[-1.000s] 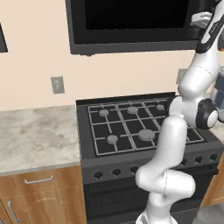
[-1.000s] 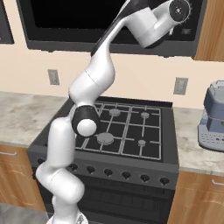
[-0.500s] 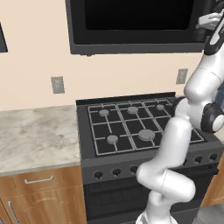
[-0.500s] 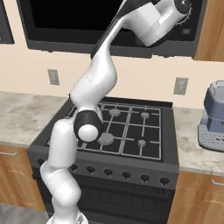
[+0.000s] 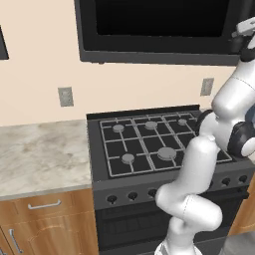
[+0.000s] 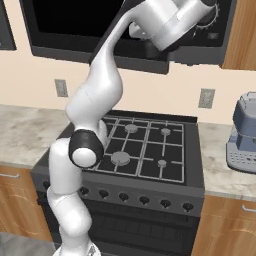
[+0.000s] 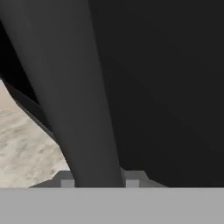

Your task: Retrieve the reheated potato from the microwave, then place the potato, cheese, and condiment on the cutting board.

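The microwave is a black box with a dark glass door, mounted above the stove; its door is slightly open. Its control panel with a round knob is at the right end. My gripper is raised to the door's right side. In the hand view, the gripper is shut on the door's dark grey handle bar, which runs up between the two fingertips. The potato, cheese, condiment and cutting board are out of view.
A black gas stove sits under the microwave. A marble counter over wooden cabinets lies to its left. A grey coffee machine stands on the counter to the right. My arm rises across the stove front.
The hand has pulled back, away from the microwave, and the jaws have closed the last bit onto the handle. The door has begun to swing open.
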